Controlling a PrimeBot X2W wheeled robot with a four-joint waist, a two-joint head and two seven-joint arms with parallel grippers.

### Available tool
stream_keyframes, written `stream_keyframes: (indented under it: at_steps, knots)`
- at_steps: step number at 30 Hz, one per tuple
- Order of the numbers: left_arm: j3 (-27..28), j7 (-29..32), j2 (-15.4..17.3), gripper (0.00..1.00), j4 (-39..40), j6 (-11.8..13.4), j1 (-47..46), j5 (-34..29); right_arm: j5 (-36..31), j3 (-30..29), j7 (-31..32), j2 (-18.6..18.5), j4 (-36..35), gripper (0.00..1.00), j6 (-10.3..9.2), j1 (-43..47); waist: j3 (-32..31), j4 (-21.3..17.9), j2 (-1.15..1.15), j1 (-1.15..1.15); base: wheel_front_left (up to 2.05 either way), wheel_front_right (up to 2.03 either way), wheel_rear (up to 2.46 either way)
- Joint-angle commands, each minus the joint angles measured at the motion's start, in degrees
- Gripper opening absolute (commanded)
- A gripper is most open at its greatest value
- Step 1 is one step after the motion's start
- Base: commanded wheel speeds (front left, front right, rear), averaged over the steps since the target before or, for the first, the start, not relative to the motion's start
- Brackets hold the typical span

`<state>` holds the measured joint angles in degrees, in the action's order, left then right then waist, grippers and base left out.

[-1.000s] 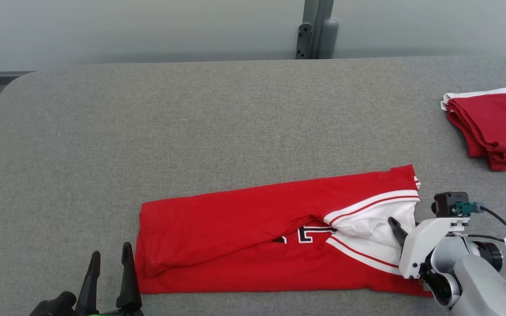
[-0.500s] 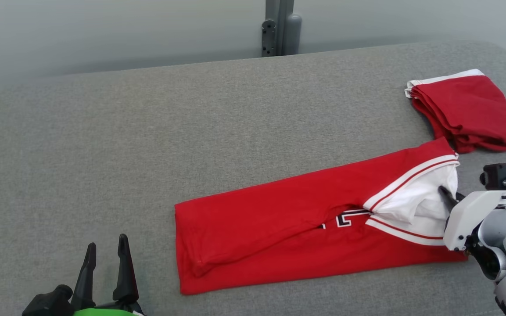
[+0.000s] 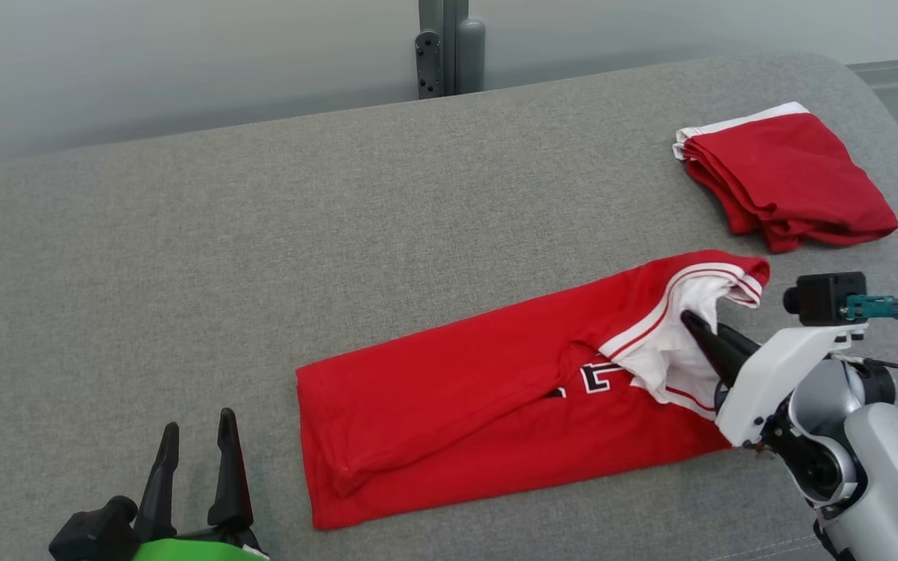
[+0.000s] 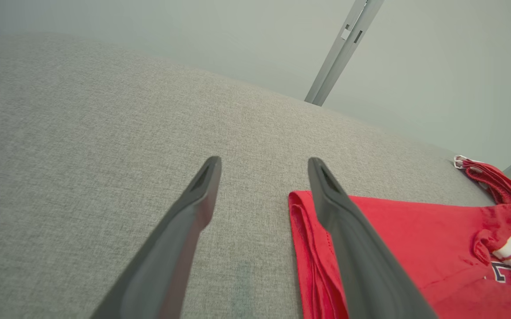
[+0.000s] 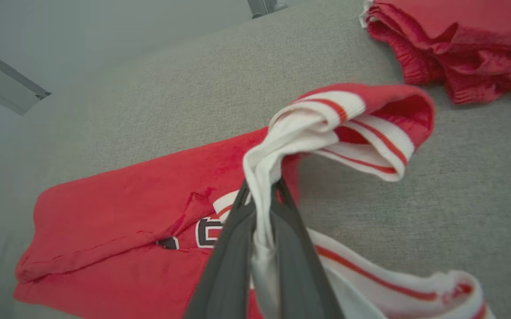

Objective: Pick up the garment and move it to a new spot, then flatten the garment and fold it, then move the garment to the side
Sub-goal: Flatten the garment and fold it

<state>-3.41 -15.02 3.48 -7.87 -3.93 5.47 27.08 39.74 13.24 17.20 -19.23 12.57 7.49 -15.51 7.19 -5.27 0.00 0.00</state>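
Head view: the right gripper (image 3: 694, 323) pinches the white edge of the red shirt (image 3: 456, 389) on the gray table (image 3: 262, 234). The left gripper (image 3: 198, 421) is spread apart, holding nothing.

We are looking at a table (image 3: 184, 234) wearing grey woven cloth, matt and slightly rough. The garment (image 3: 456, 389) is showing soft red knit, matt, with white lining and ribbed striped trim. The folded pile (image 3: 791, 179) is showing the same matt red cloth. We are seeing matt dark plastic on the left gripper (image 3: 198, 421) and the right gripper (image 5: 262, 184), whose wrist housing (image 3: 768, 374) is gleaming in smooth white plastic. The post (image 3: 456, 47) is looking like dull grey metal.
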Motion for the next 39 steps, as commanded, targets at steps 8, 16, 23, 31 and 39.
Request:
stream_keyframes:
  at_steps: [8, 16, 23, 31, 39]
  knots:
    - [0.0, -0.2, 0.0, 1.00, -0.6, -0.4, -0.7, -0.8, 2.5, 7.0, 3.6, 2.8, -8.5, 0.00, 0.01, 1.0, -1.0, 2.6, 0.00, 0.00, 0.00, 0.00, 0.00]
    - [-1.0, -0.2, -0.1, 1.00, -1.1, -0.7, -1.1, -0.5, 2.9, 13.7, 4.3, 9.8, -4.3, 0.00, 0.01, -2.2, -1.2, 5.9, 0.00, 0.00, 0.00, 0.00, 0.00]
    - [-2.4, -0.2, -0.3, 1.00, -2.1, -1.0, -1.8, -0.4, 4.9, 17.5, 2.8, 14.8, 5.1, 0.00, 0.01, -5.8, -1.2, 9.8, 0.00, 0.00, 0.00, 0.00, 0.00]
    - [-3.6, -0.2, -0.4, 1.00, -3.1, -1.1, -1.9, -0.2, 8.3, 20.8, -0.4, 16.2, 14.6, 0.00, 0.01, -10.2, -1.9, 13.4, 0.00, 0.00, 0.00, 0.00, 0.00]
    - [-4.1, -0.2, -0.5, 1.00, -3.5, -0.8, -1.0, -0.4, 16.1, 25.9, -4.3, 16.2, 18.1, 1.00, 0.01, -13.5, -2.9, 14.7, 0.00, 0.00, 0.00, 0.00, 0.00]
